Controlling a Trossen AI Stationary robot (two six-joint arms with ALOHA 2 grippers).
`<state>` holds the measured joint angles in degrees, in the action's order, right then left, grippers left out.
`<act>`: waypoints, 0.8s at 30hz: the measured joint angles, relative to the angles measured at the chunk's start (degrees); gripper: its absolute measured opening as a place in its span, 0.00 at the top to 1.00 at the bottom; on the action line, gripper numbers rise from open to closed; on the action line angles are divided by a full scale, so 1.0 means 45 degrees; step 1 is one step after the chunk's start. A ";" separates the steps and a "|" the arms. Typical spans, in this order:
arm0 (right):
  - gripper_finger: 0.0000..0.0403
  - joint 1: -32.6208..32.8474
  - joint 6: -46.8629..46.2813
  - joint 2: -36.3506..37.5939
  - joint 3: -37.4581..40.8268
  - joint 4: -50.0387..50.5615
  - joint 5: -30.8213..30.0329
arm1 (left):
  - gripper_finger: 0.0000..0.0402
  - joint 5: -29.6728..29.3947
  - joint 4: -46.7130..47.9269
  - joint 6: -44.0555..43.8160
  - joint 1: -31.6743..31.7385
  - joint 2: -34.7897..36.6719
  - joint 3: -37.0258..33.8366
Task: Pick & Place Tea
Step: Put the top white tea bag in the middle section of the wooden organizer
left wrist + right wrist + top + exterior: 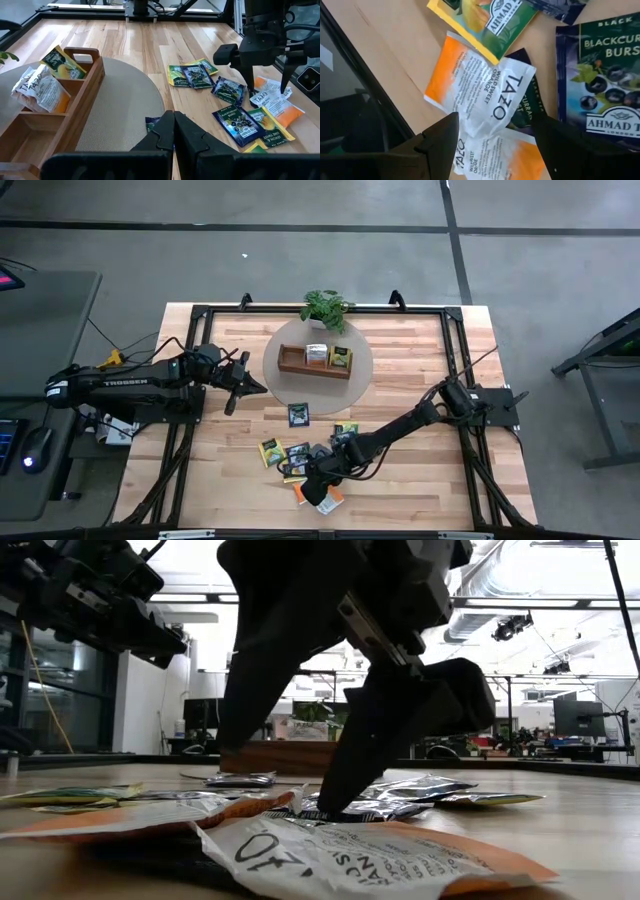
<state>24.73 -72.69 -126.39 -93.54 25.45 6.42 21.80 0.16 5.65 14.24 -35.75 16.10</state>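
The right gripper [492, 132], jaws spread wide and empty, straddles the orange-white sachet [477, 90] lying flat directly beneath (left arm shut, well apart).

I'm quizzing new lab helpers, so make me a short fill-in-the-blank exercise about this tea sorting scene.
1. The right end effector hovers with its fingers ____ over an orange and white sachet.
2. The left end effector waits beside the round mat with its fingers ____.
3. The wooden tray sits on the mat in front of a small potted ____.

Missing words: open; shut; plant
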 joint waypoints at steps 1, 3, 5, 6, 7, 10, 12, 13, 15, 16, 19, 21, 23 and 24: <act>0.39 0.0000 -0.0005 -0.0002 0.0000 -0.0019 0.0000 | 1.00 -0.0002 0.0004 0.0000 0.0000 -0.0003 -0.0002; 0.39 0.0001 -0.0066 -0.0136 -0.0005 -0.0258 0.0062 | 1.00 0.0000 0.0000 0.0000 0.0000 -0.0002 0.0000; 0.39 -0.0005 -0.0134 -0.0339 -0.0005 -0.0701 0.0263 | 1.00 0.0000 0.0005 0.0000 0.0000 0.0000 0.0000; 0.39 -0.0011 -0.0142 -0.0413 -0.0005 -0.0970 0.0423 | 1.00 0.0000 0.0001 0.0000 0.0000 0.0001 0.0000; 0.39 -0.0015 -0.0145 -0.0445 -0.0005 -0.1107 0.0496 | 1.00 0.0000 0.0003 0.0000 0.0000 -0.0004 0.0000; 0.39 -0.0007 -0.0141 -0.0476 -0.0005 -0.1074 0.0550 | 1.00 0.0000 0.0007 0.0000 0.0000 -0.0002 -0.0003; 0.39 -0.0010 -0.0143 -0.0476 -0.0005 -0.1083 0.0514 | 1.00 0.0000 0.0002 0.0000 0.0000 -0.0001 -0.0003; 0.39 -0.0010 -0.0144 -0.0476 -0.0005 -0.1083 0.0500 | 1.00 0.0000 0.0005 0.0000 0.0000 0.0001 -0.0001; 0.39 -0.0010 -0.0146 -0.0476 -0.0005 -0.1064 0.0495 | 1.00 0.0000 0.0005 0.0000 0.0000 -0.0004 0.0000; 0.40 -0.0010 -0.0146 -0.0476 -0.0005 -0.1052 0.0481 | 1.00 0.0000 0.0005 0.0000 0.0000 0.0001 0.0000; 0.43 -0.0005 -0.0155 -0.0481 -0.0005 -0.0991 0.0447 | 1.00 0.0000 0.0005 0.0000 0.0000 0.0001 -0.0002; 0.47 -0.0007 -0.0175 -0.0486 -0.0005 -0.0939 0.0437 | 1.00 0.0000 0.0005 0.0000 0.0000 0.0001 0.0000; 0.52 -0.0007 -0.0175 -0.0486 -0.0005 -0.0863 0.0413 | 1.00 0.0000 0.0005 0.0000 0.0000 0.0000 0.0000; 0.55 -0.0005 -0.0180 -0.0491 -0.0005 -0.0839 0.0417 | 1.00 -0.0002 0.0005 0.0000 0.0000 0.0001 0.0000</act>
<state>24.71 -73.49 -128.60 -93.56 21.67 8.29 21.80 0.19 5.65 14.24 -35.75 16.10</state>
